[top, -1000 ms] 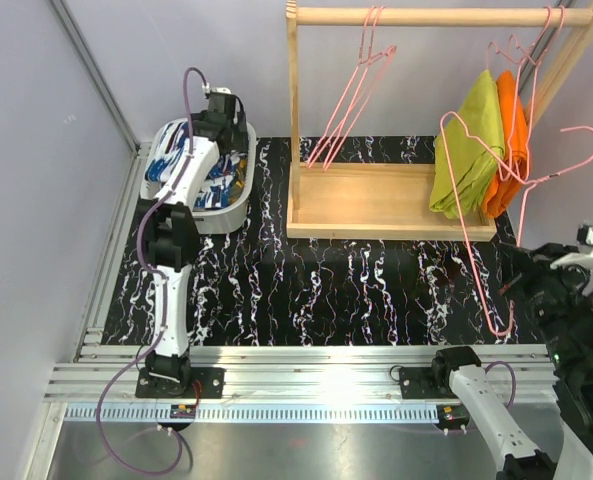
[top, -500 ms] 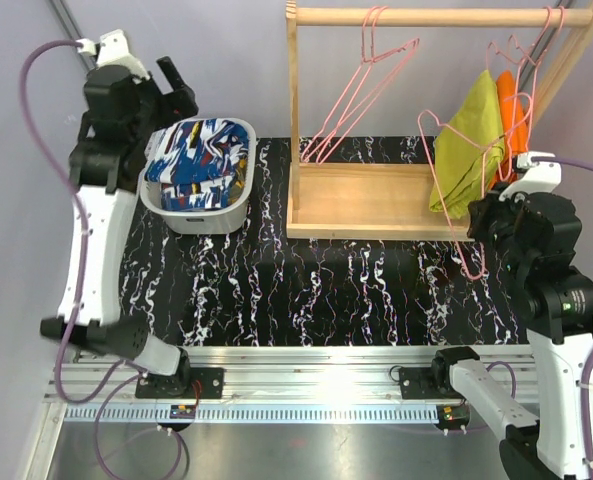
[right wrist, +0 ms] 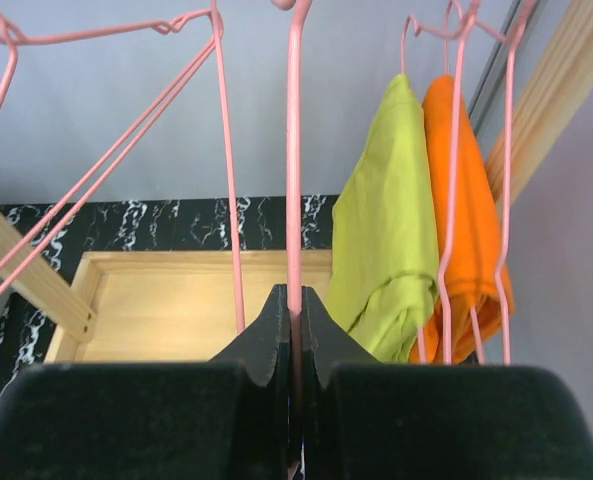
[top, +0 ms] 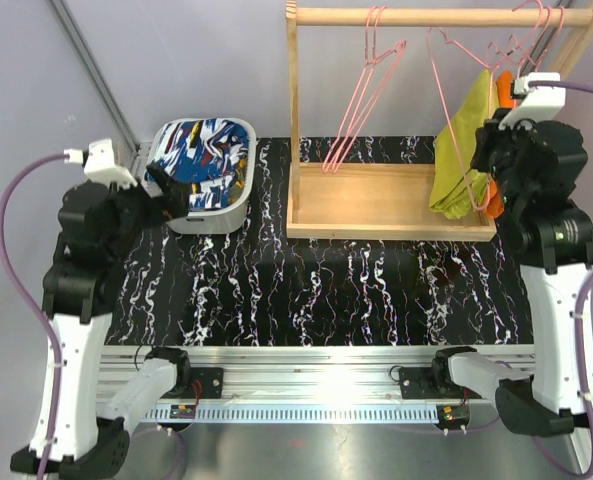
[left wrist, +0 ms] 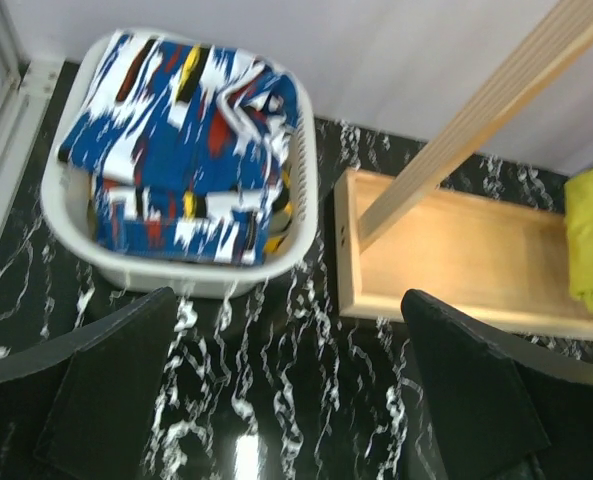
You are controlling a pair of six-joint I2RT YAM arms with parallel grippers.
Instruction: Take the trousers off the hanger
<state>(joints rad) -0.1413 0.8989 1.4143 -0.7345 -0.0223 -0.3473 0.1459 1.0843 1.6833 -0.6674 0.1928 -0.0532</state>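
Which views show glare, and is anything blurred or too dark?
Top external: strong white glare on the metal rail. Left wrist: a bright reflection on the glossy table, basket slightly soft. Right wrist: the right hand is dark and featureless; the pink hanger it grips is clearer.

A robotics lab test cell is shown. Plain grey partition walls (top: pixel 36 100) are seen at the upper left and along the top. An aluminium rail (top: pixel 316 375) is laid across the bottom, and a robot arm's base (top: pixel 191 382) is bolted to it. Purple cables (top: pixel 11 240) are looped at the left. A black marbled mat (top: pixel 326 290) is spread in the middle, and a wooden rack (top: pixel 391 205) with a pink wire hanger (top: pixel 354 112) is staged at the upper right.
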